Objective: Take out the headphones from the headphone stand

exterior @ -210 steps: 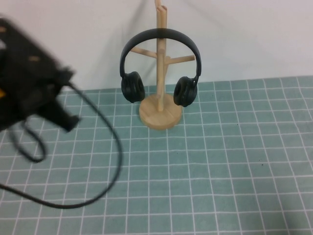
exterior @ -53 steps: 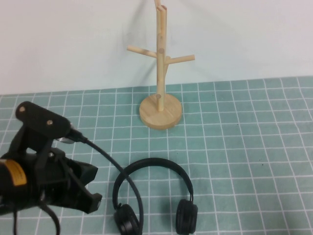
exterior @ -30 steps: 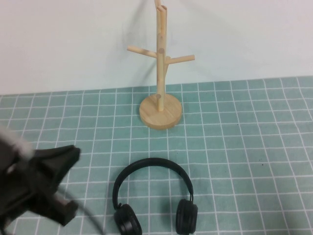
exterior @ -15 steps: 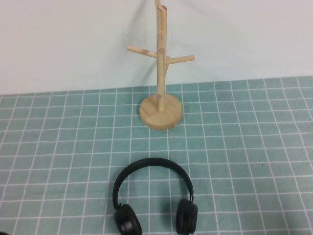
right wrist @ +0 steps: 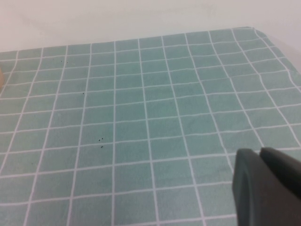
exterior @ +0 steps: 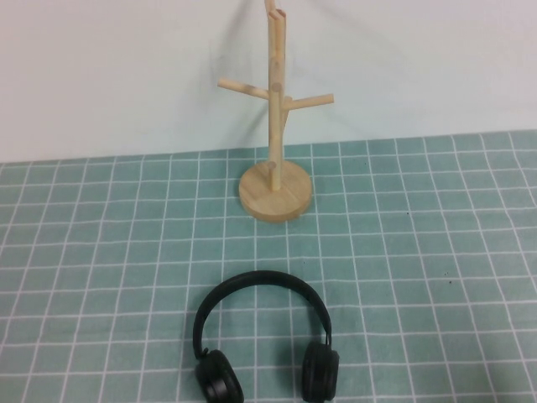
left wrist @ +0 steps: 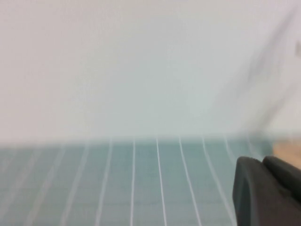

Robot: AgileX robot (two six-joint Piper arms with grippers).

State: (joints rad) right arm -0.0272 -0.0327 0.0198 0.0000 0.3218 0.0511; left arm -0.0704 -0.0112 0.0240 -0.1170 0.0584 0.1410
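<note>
The black headphones [exterior: 260, 276] lie flat on the green mat at the front centre of the high view, ear cups toward me, touched by nothing. The wooden headphone stand [exterior: 274, 126] stands upright at the back centre on its round base, its pegs bare. Neither arm shows in the high view. My left gripper [left wrist: 263, 161] shows only in the left wrist view, its fingers closed together and empty, high over the mat. My right gripper [right wrist: 260, 152] shows only in the right wrist view, closed and empty above bare mat.
The green gridded mat [exterior: 419, 252] covers the table up to a white wall [exterior: 126, 67] behind the stand. In the right wrist view the mat's far corner [right wrist: 256, 30] shows. A tan blur [left wrist: 288, 149] sits beside the left gripper.
The headphones hung on the stand at first and now lie on the mat. My left arm, near them a second ago, has drawn back out of the high view.
</note>
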